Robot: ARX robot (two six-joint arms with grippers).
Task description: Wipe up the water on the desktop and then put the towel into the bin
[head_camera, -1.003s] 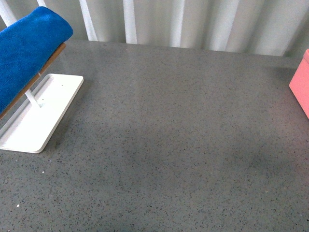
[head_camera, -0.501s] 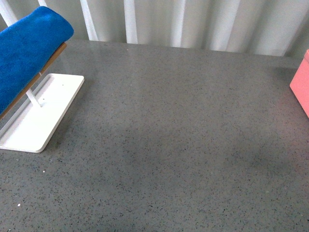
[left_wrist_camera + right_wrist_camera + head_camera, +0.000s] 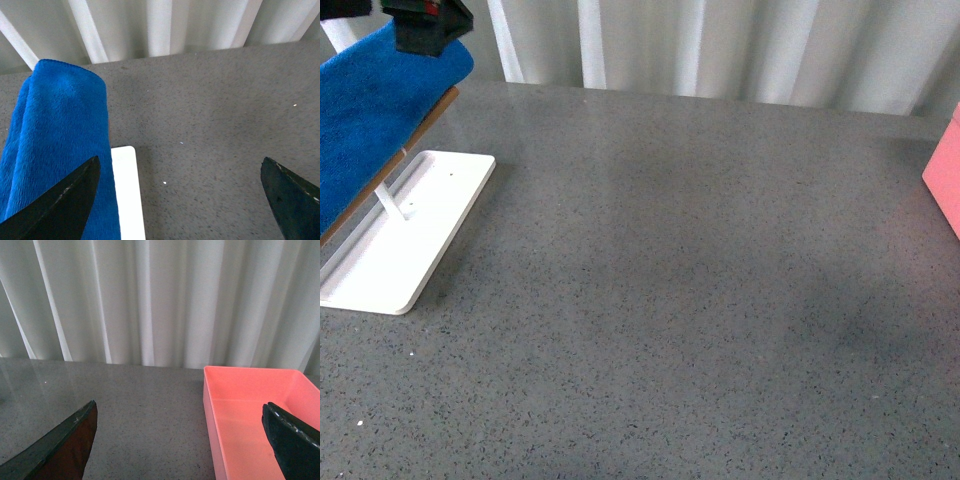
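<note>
The blue towel (image 3: 375, 110) hangs folded over a wooden-rod rack on the white tray (image 3: 420, 230) at the far left of the grey speckled desktop (image 3: 700, 290). I cannot make out any water on the desktop. My left gripper (image 3: 428, 28) shows as a dark shape above the towel's far end. In the left wrist view it (image 3: 180, 161) is open, with the towel (image 3: 55, 145) under one finger and bare desktop between the tips. The pink bin (image 3: 945, 180) sits at the right edge. My right gripper (image 3: 180, 406) is open beside the bin (image 3: 260, 410), which is empty.
A white pleated curtain (image 3: 720, 45) runs along the desktop's far edge. The tray's white edge (image 3: 127, 195) lies just beside the towel in the left wrist view.
The left gripper has come into the front view at the top left, above the towel's far end. The towel, tray and bin are where they were.
</note>
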